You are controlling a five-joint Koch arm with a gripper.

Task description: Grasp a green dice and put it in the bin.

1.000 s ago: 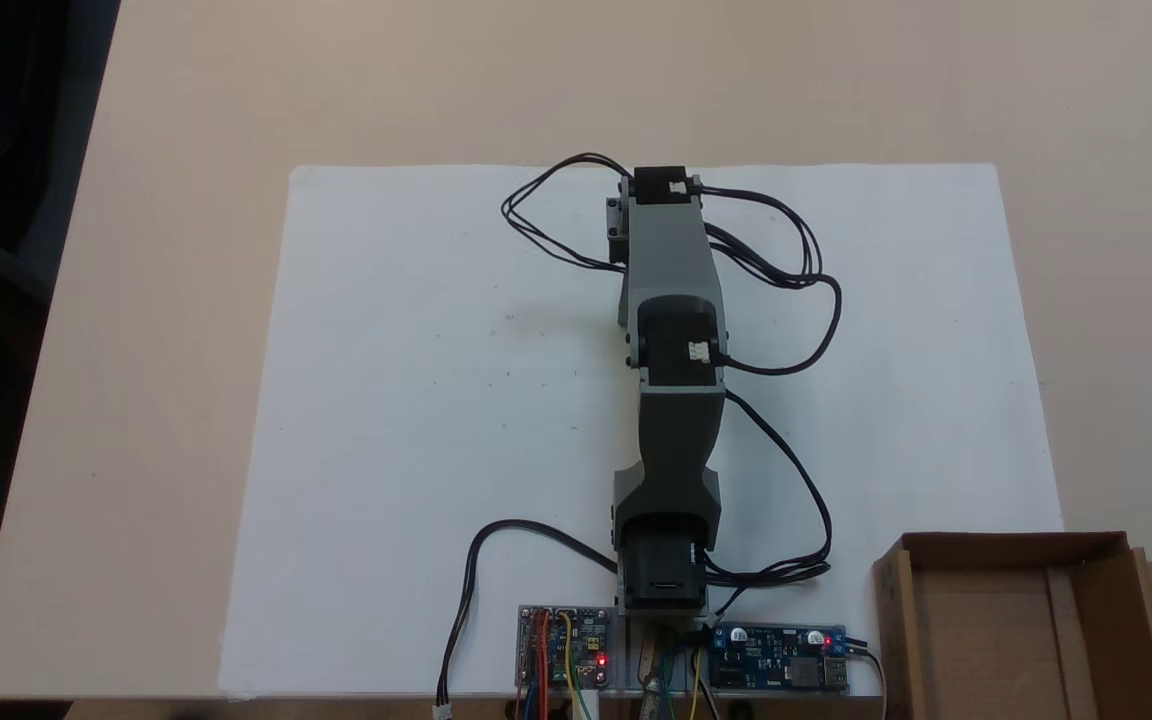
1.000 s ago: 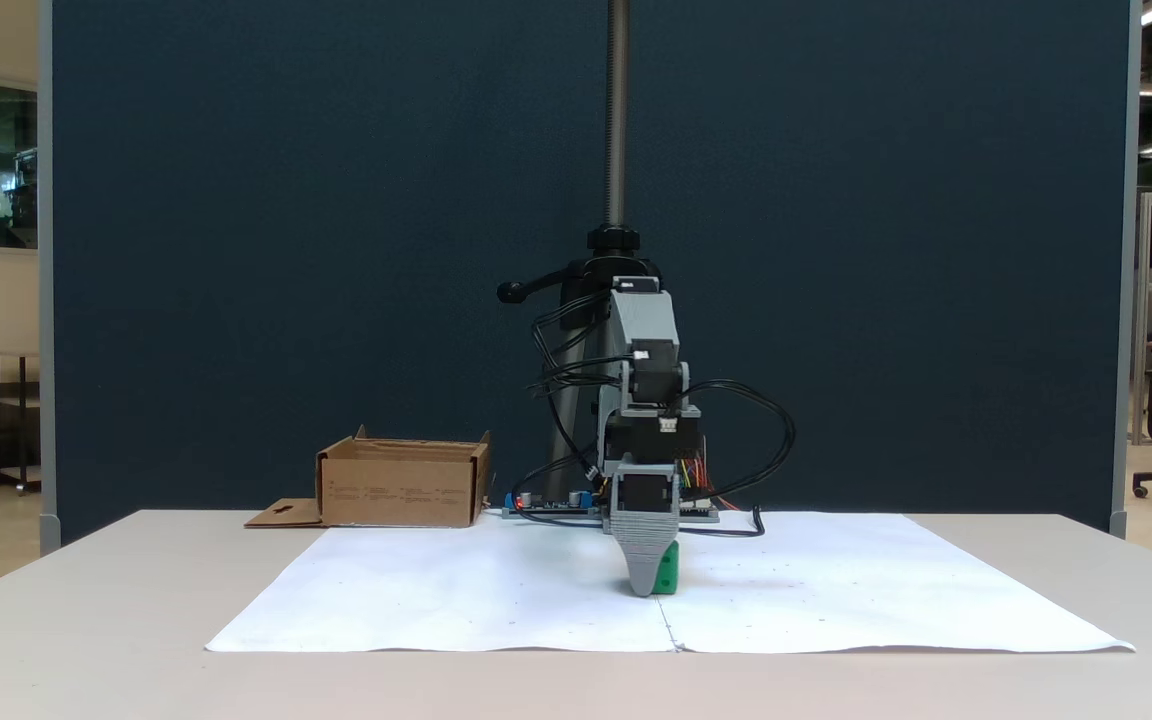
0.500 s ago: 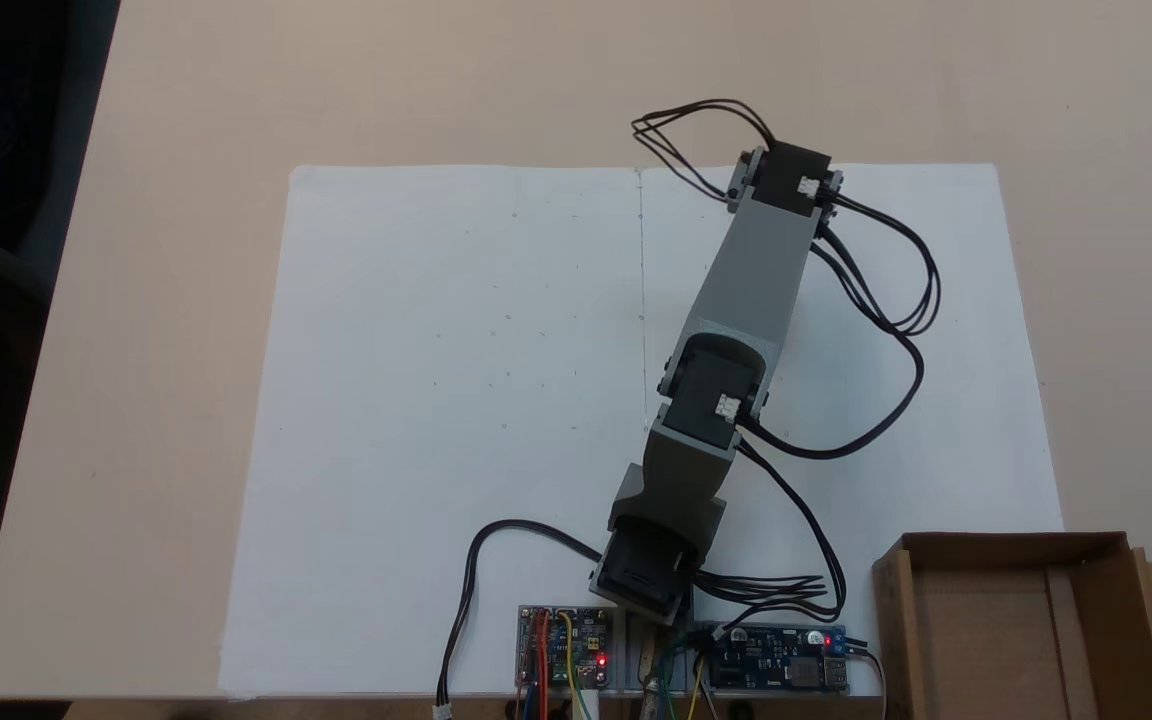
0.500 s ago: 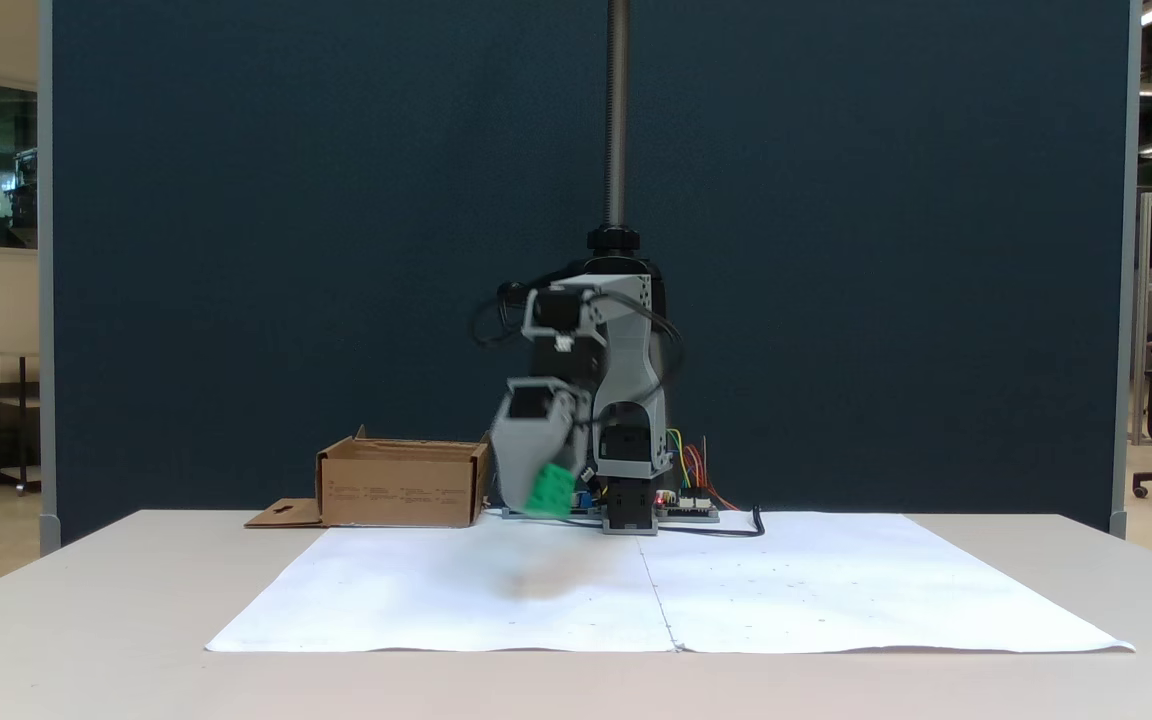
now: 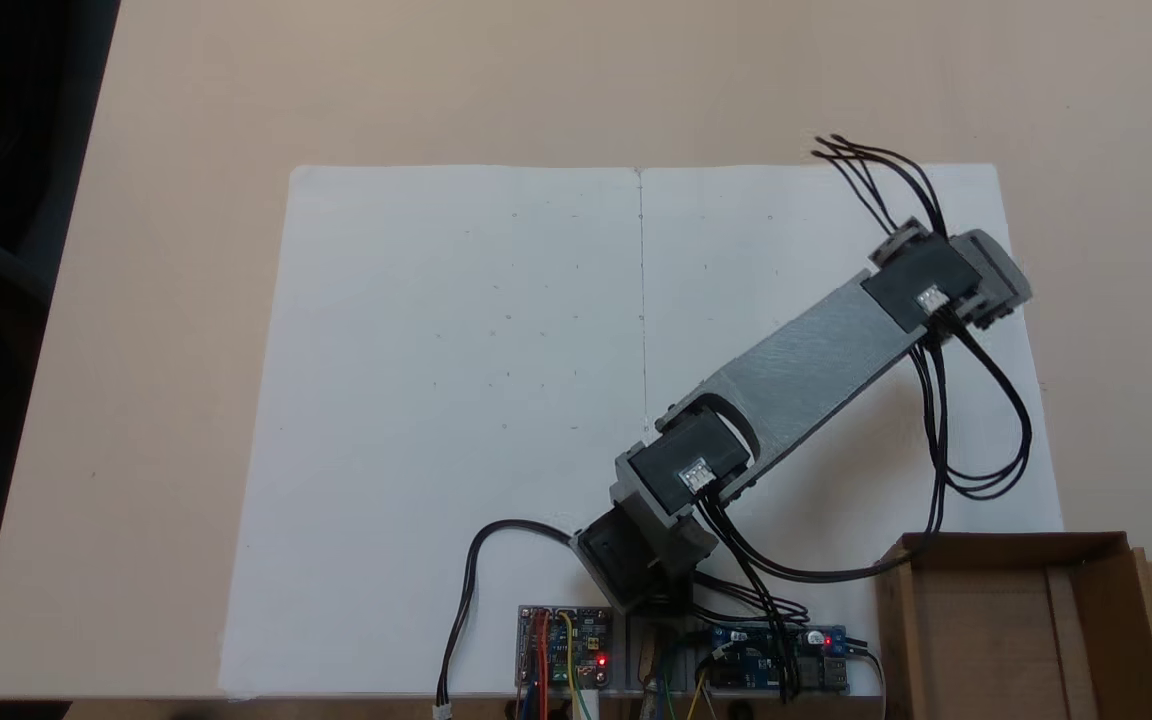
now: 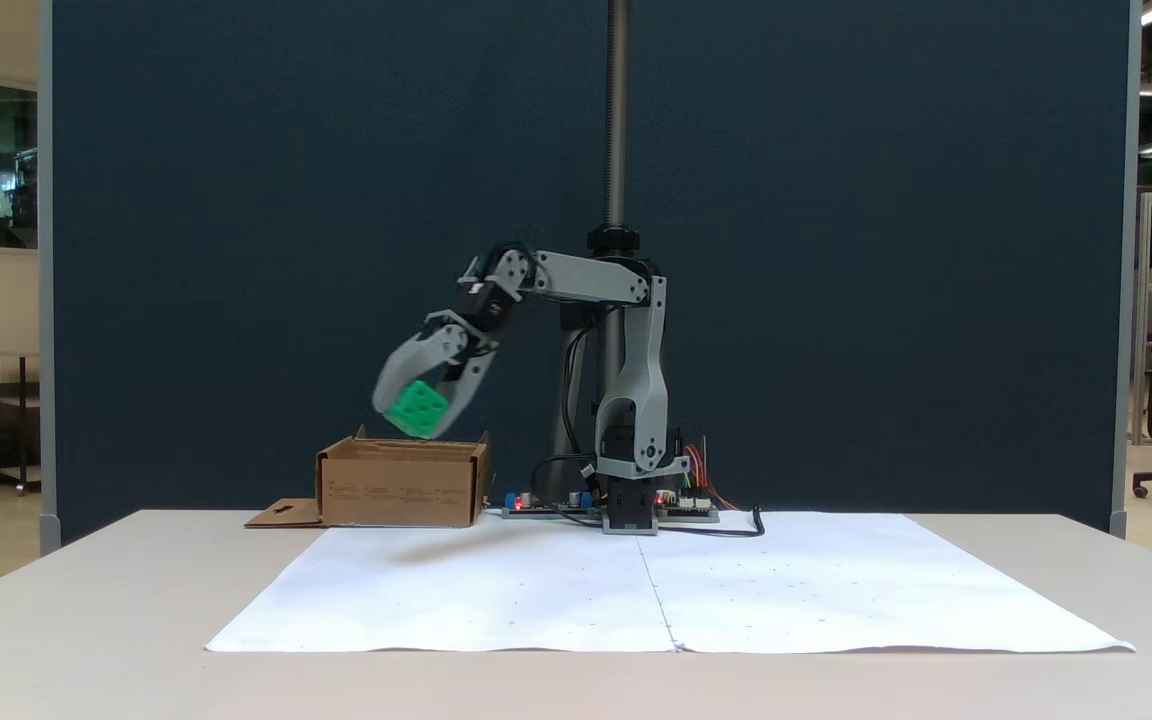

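Observation:
The green dice (image 6: 417,408) hangs in the air, pinched between the grey fingers (image 6: 394,380) of my gripper (image 6: 415,416), which is shut on it. In a fixed view from the front it sits just above the rim of the bin (image 6: 401,487), a brown cardboard box. From above, the arm's wrist (image 5: 936,285) reaches over the right edge of the paper, well short of the bin (image 5: 1101,590) at the bottom right. The wrist hides the dice there.
A white paper sheet (image 5: 456,400) covers the middle of the beige table (image 5: 156,300). Circuit boards (image 5: 566,648) and loose black cables (image 5: 986,470) lie by the arm's base. A metal pole (image 6: 617,110) rises behind the base.
The arm lifted the dice off the paper and swung from the sheet's middle toward the bin's side: rightward seen from above, leftward seen from the front. The dice now hangs higher.

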